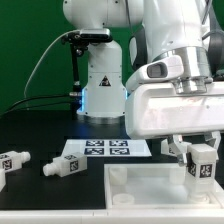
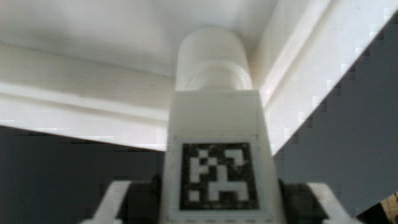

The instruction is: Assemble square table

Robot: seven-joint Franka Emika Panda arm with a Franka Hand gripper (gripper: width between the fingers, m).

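Note:
The white square tabletop (image 1: 140, 186) with its raised rim lies at the front of the black table. My gripper (image 1: 198, 152) hangs over its corner on the exterior view's right, shut on a white tagged leg (image 1: 204, 162) held upright. In the wrist view the leg (image 2: 219, 110) runs out from between the fingers (image 2: 125, 205), its rounded tip close to the tabletop's (image 2: 98, 85) inner corner by the rim. Whether the tip touches the slab I cannot tell. Two more legs (image 1: 12, 165) (image 1: 62, 166) lie on the table toward the exterior view's left.
The marker board (image 1: 105, 149) lies flat behind the tabletop, in the middle. The arm's white base (image 1: 103, 88) stands behind it, with a black cable looping off to the exterior view's left. A green wall closes the back.

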